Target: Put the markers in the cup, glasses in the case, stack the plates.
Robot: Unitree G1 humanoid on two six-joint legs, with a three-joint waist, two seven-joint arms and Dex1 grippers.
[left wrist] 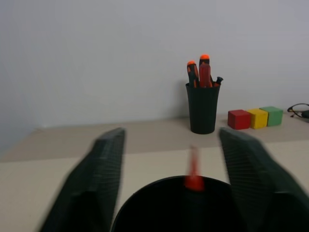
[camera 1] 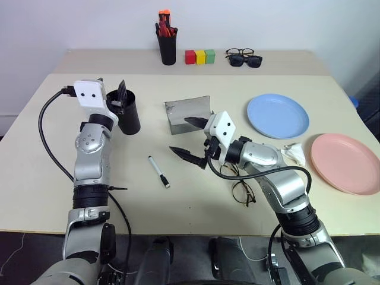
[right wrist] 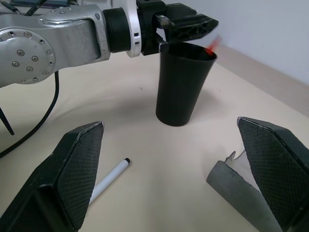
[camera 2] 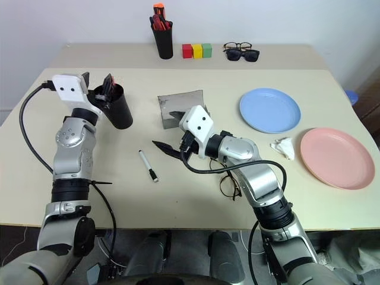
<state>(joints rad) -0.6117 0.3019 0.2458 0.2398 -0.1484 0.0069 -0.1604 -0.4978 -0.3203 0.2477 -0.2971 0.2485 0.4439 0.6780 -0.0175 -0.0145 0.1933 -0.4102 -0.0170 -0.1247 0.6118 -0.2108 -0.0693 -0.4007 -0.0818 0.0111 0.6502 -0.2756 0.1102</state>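
Above the black tapered cup [right wrist: 182, 85], a blurred red marker [left wrist: 194, 169] shows.

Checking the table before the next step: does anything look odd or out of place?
A crumpled white scrap lies between the blue plate and pink plate; it belongs to nothing here. Otherwise nothing spilled.

1. The beige tabletop [camera 1: 196, 214] carries everything.
2. Left: a black cup [camera 1: 127, 113]; nearer, a white marker [camera 1: 158, 171].
3. Centre: the open grey case [camera 1: 189, 114]; nearer right, wire-rimmed glasses [camera 1: 242, 191].
4. Right: a blue plate [camera 1: 278, 116]; beside it a pink plate [camera 1: 346, 162]; between them crumpled white paper [camera 1: 295, 153].
5. Far edge: a pen pot [camera 1: 167, 44]; three coloured blocks [camera 1: 199, 56]; two more pairs of glasses [camera 1: 244, 57].
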